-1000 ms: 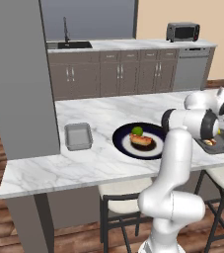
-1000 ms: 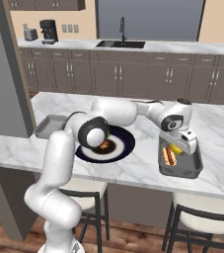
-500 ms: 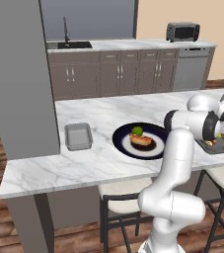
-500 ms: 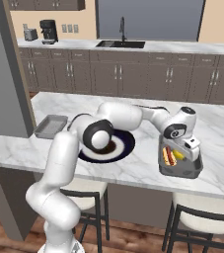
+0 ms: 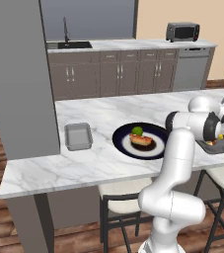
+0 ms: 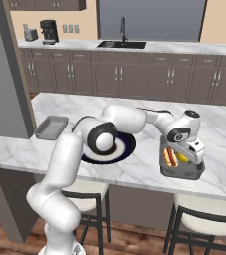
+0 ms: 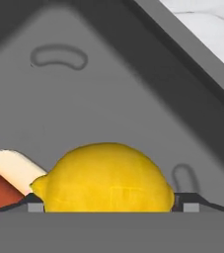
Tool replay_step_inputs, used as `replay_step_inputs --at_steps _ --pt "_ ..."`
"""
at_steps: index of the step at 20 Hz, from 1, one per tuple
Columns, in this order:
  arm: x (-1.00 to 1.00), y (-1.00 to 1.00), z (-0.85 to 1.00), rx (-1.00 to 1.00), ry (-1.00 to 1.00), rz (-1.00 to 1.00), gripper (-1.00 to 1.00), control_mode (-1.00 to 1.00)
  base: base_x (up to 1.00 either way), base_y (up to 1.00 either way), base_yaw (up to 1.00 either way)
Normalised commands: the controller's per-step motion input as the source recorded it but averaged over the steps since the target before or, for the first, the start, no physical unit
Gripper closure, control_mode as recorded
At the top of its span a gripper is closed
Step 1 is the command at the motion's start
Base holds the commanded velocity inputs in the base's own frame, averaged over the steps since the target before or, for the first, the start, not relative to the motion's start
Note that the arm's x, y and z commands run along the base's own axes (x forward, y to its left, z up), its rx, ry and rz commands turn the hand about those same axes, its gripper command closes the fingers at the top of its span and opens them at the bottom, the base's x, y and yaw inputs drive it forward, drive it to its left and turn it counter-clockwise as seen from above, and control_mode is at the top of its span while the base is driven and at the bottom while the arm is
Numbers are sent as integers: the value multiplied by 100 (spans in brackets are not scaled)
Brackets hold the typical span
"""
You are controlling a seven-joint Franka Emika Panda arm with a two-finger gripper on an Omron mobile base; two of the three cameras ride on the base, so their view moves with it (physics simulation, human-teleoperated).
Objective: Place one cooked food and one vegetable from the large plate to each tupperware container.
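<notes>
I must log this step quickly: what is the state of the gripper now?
Gripper: closed, jaws on either side of the yellow lemon-shaped item in the grey rectangular tray; gripping it.

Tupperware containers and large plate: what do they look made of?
Tupperware containers: probably plastic. Uniform matte grey, rounded corners, raised rims, moulded oval dimples in the floor in the hand view; could pass for dull metal.
Large plate: likely glazed ceramic. Smooth dark navy-black rim, white inner ring, faint sheen. The render leaves both open.
</notes>
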Motion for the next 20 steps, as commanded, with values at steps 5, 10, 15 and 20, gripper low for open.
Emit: replay_step_inputs --at_steps 5,10,15,20 --pt "-2 0 7 0 -3 0 -100 -100 0 0 0" --pt "-12 9 18 -1 -9 0 -100 -100 0 0 0" --pt "-16 35 35 -2 -5 0 -100 -100 0 0 0" --pt "-19 82 31 0 0 1 -100 -100 0 0 0"
